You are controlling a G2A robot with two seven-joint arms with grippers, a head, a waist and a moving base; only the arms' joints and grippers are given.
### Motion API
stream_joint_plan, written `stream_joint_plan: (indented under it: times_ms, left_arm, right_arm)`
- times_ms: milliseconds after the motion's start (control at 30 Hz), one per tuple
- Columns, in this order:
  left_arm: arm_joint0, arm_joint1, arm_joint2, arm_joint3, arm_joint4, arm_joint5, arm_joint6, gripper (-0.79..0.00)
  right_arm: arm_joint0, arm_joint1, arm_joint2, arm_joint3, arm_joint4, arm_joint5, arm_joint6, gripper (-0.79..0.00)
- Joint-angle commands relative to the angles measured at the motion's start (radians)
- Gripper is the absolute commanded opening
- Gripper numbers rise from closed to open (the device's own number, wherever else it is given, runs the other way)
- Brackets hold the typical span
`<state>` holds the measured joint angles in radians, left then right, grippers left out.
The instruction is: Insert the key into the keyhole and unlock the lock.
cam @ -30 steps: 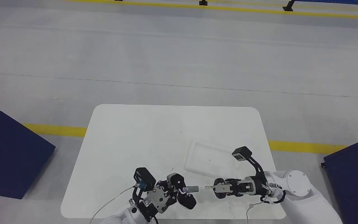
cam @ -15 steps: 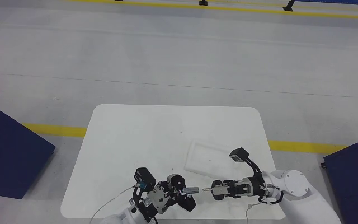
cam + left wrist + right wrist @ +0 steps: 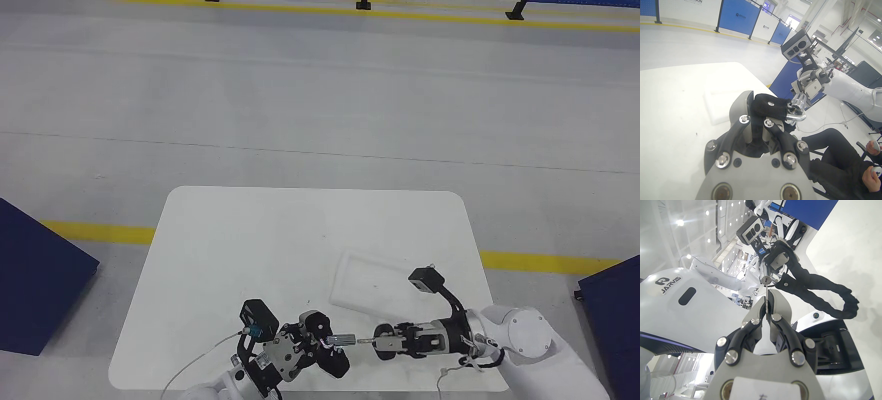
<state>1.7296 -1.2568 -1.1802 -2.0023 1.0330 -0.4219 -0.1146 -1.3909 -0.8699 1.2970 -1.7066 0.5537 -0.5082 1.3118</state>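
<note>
A white table [image 3: 250, 240] stands on a pale grey floor [image 3: 320, 100] marked with yellow lines.

At the table's near edge the two arms meet tip to tip. The left gripper [image 3: 325, 350] points across toward the right arm. Its fingers [image 3: 742, 100] are clamped on the black sleeve [image 3: 770, 108] of the lock [image 3: 797, 103], and the chrome cylinder juts out past them. The right gripper [image 3: 383, 343] lies level and faces the left one. Its jaws are pinched flat on the key [image 3: 766, 298], with the blade sticking out in front. In the right wrist view the blade runs straight up to the keyhole [image 3: 766, 280] in the round end of the lock [image 3: 766, 275]. From above, the key [image 3: 366, 342] and the cylinder [image 3: 343, 341] lie on one line, end to end.

The rest of the black sleeve [image 3: 819, 291] hangs from the lock in a long loop beside the left gripper [image 3: 776, 258]. Just beyond the right gripper a flat white pad [image 3: 375, 280] lies on the table. Dark blue barriers [image 3: 30, 280] stand on the floor on either side.

The key's head is buried between the right gripper's pads. How far the tip has entered the keyhole cannot be told. Much of the lock's shackle is hidden by the sleeve.
</note>
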Motion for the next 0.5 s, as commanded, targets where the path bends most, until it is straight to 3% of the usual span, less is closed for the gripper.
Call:
stream_joint_plan:
  times_ms: [0,467]
  left_arm:
    - [0.000,0.000,0.000,0.000,0.000,0.000,0.000,-0.785]
    - [0.000,0.000,0.000,0.000,0.000,0.000,0.000,-0.785]
  right_arm:
    - [-0.001,0.001,0.000,-0.002,0.000,0.000,0.000,-0.785]
    - [0.013,0.005,-0.015,0.010,0.007,0.001,0.001,-0.785]
